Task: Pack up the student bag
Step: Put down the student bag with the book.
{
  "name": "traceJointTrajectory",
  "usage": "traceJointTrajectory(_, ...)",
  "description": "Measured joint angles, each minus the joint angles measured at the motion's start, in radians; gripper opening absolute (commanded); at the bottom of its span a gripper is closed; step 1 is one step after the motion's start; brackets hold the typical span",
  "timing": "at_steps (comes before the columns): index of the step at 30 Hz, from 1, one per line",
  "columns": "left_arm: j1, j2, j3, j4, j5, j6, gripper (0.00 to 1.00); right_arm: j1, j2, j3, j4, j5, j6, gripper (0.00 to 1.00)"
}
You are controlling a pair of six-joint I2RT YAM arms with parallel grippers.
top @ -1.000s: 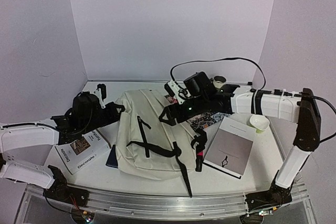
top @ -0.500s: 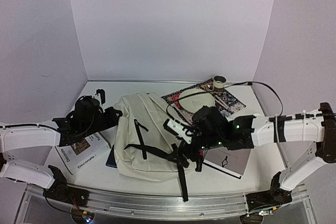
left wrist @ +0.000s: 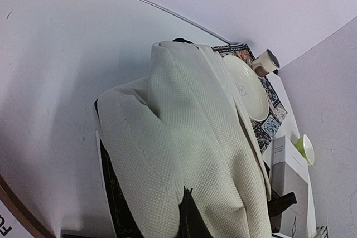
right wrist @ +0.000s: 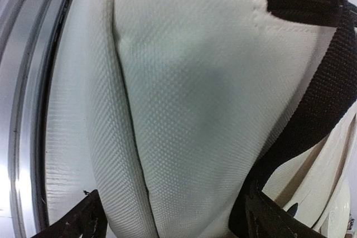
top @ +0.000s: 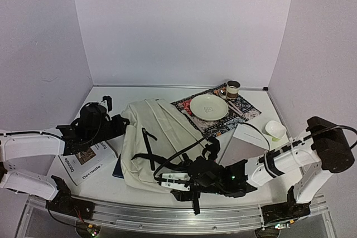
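Now, nearest the arms, the right gripper (top: 179,185) sits low at the front edge of the table (top: 111,94), pressed against the bottom end of the bag (top: 162,132). Its wrist camera shows the two fingers (right wrist: 78,221) spread wide on either side of a bulge of cream cloth, so the hand is open and holds nothing. A second ago this arm reached over the far end of the bag, and half a second ago it was at the bag's right side. The sweep to the front looks like a change of grip, not packing. The bag lies flat in the middle of the table, straps up. At its left edge the left gripper (top: 116,122) has not moved and is closed, seemingly pinching a fold of cloth. Left of the bag a magazine (top: 86,163) reads "Decorate"; its smaller print is too small to read. A navy wallet (top: 119,166) lies against it. On the right a grey book (top: 245,144) bears a title line I cannot read, with a small bowl (top: 274,129) just beyond. All remain outside the bag. Farther back, a plate (top: 208,106) on a patterned mat (top: 241,110) and a cup (top: 232,88) are uncovered.
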Motion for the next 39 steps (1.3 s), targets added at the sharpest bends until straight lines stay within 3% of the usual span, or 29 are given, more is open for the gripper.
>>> traceJointTrajectory(11, 0.000, -0.040, 0.000, -0.050, -0.009, 0.003, 0.00, 0.028, 0.060, 0.069, -0.020, 0.173, -0.154, 0.11)
traceJointTrajectory(14, 0.001, -0.068, 0.000, -0.071, -0.019, 0.003, 0.00, 0.029, 0.032, 0.114, -0.112, 0.198, -0.203, 0.02)
traceJointTrajectory(23, 0.009, -0.147, 0.000, -0.088, -0.025, 0.000, 0.00, 0.028, -0.092, 0.259, -0.353, 0.275, -0.398, 0.00)
traceJointTrajectory(31, 0.010, -0.134, -0.009, -0.021, 0.080, -0.041, 0.00, 0.016, -0.185, 0.257, -0.403, 0.340, -0.540, 0.00)
traceJointTrajectory(35, 0.009, -0.093, -0.040, 0.032, 0.144, -0.064, 0.05, -0.009, -0.237, 0.193, -0.399, 0.349, -0.563, 0.00)
traceJointTrajectory(39, -0.001, -0.058, -0.088, 0.072, 0.209, -0.078, 0.12, -0.032, -0.249, 0.112, -0.392, 0.347, -0.567, 0.16)
